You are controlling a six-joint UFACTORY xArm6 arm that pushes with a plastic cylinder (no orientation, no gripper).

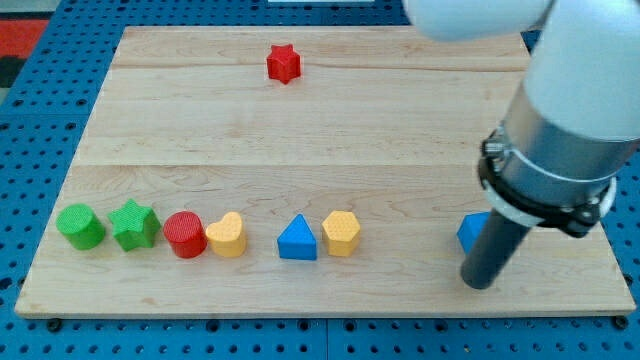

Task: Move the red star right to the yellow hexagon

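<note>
The red star (284,63) lies near the view's top, left of centre, alone on the wooden board (300,130). The yellow hexagon (341,232) sits in the row near the view's bottom, just right of a blue triangle (297,239). My tip (481,281) rests on the board at the lower right, far right of the hexagon and far below and right of the red star. It stands against a blue block (472,231) that the rod partly hides.
The bottom row, from the view's left, holds a green cylinder (80,227), a green star (134,225), a red cylinder (185,235) and a yellow heart (227,235). The arm's large body fills the upper right. A blue pegboard surrounds the board.
</note>
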